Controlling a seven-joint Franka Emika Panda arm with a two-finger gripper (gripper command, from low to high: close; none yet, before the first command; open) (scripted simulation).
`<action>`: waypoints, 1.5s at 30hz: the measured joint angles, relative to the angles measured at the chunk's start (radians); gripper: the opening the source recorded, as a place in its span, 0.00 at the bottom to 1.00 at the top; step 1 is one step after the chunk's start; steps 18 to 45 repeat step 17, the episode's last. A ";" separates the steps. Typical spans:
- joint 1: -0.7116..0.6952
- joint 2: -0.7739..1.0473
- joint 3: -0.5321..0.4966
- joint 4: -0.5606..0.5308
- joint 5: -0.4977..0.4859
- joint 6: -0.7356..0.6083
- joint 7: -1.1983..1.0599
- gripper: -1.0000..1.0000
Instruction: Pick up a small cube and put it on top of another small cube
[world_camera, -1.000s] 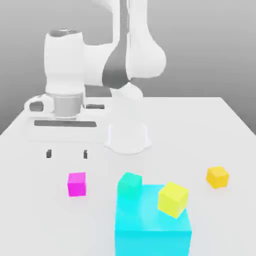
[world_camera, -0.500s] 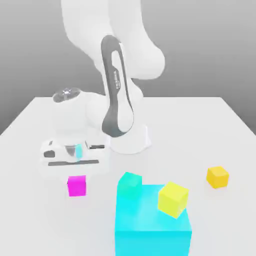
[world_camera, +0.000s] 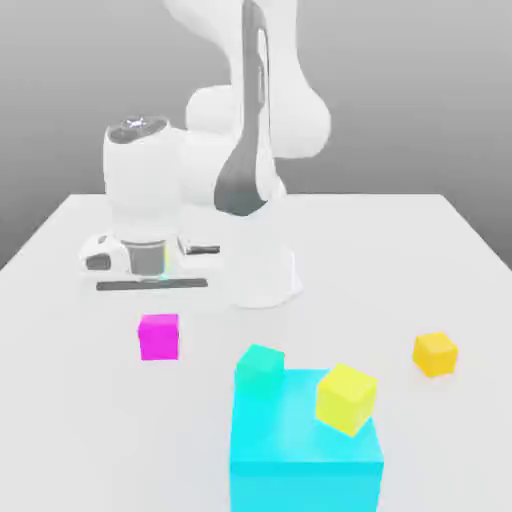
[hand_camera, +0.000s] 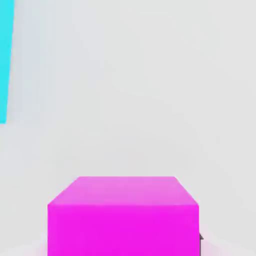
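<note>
The small cube (world_camera: 158, 336) is magenta-pink and hangs just under the white hand of my gripper (world_camera: 152, 285) at the exterior view's left, a little above the white table (world_camera: 90, 420). In the hand view the small cube (hand_camera: 123, 215) sits close in front of the camera, with a dark fingertip (hand_camera: 200, 238) at its side. The gripper is shut on this cube. A teal cube (world_camera: 260, 366) rests on the big cyan block and an orange-yellow cube (world_camera: 435, 354) on the table, to the exterior view's right of it.
A big cyan block (world_camera: 305, 450) stands at the front middle, with a yellow cube (world_camera: 346, 398) tilted on its top; the cyan block's edge (hand_camera: 4, 60) also shows in the hand view. The arm's white base (world_camera: 262, 275) stands behind the cubes.
The hand came down over the magenta cube, the gripper went from open to shut on it, and hand and cube have since risen slightly off the table.
</note>
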 joint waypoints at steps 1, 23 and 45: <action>0.018 -0.019 0.022 0.018 0.011 -0.037 0.037 0.00; 0.131 -0.002 0.214 0.115 0.076 -0.112 0.346 1.00; 0.131 -0.002 0.214 0.115 0.076 -0.112 0.346 1.00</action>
